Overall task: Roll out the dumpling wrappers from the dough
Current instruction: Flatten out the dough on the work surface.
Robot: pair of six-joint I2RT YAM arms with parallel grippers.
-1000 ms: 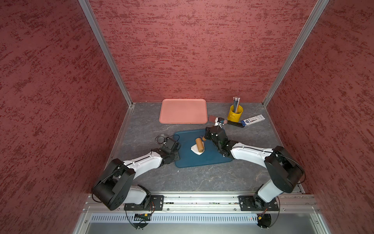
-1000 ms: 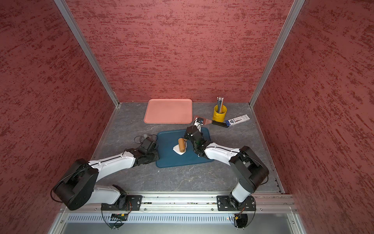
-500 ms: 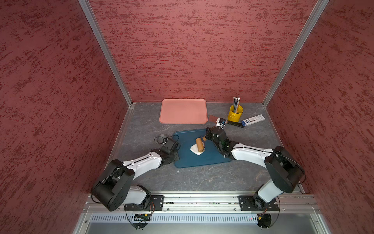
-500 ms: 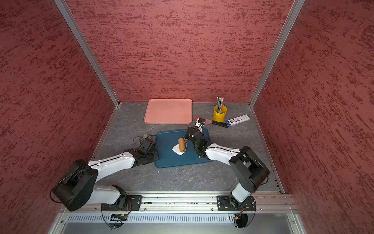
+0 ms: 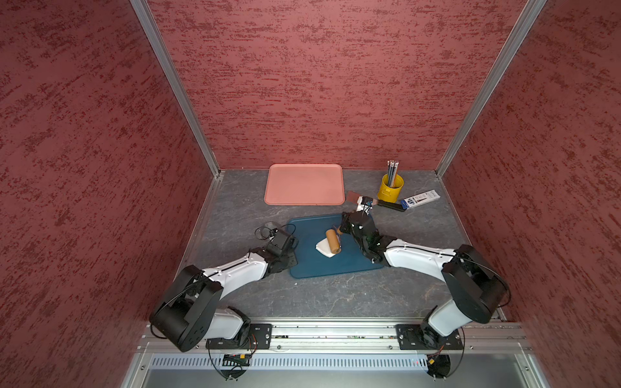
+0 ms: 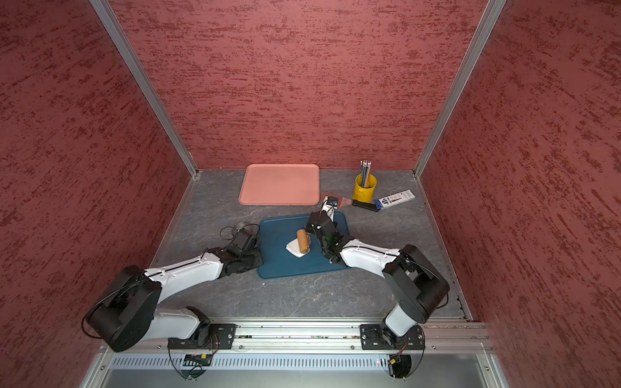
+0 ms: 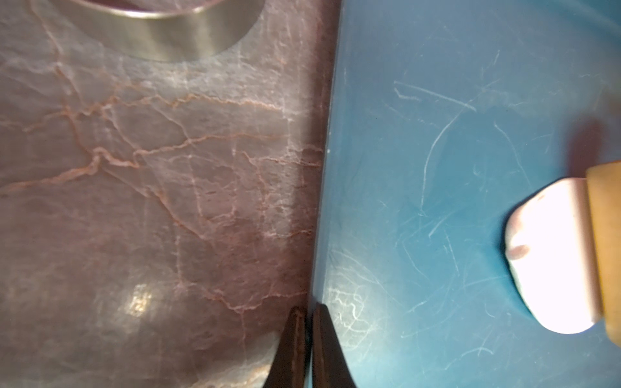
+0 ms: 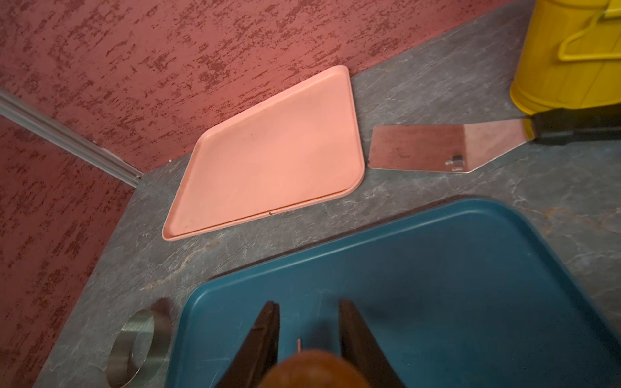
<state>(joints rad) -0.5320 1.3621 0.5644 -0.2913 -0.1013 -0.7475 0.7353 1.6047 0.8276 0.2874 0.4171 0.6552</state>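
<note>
The left pincer (image 7: 309,310) has its fingers pressed together, tips at the rim of the blue tray (image 7: 420,84); between it and the right pincer (image 8: 309,322) the dough (image 5: 323,249) lies on that tray, a white irregular lump partly under the wooden rolling pin (image 5: 332,241) resting across it; the right pincer pinches the pin's rounded handle end; a steel ring (image 8: 134,346) sits on the grey table just beyond the left pincer, beside the tray's edge; past the right pincer lie a metal spatula (image 8: 420,147) and a pink tray (image 5: 304,184), near each other but apart; well behind the right pincer stands a yellow cup (image 5: 389,188) of pencils, a pencil box (image 5: 420,198) beside it.
</note>
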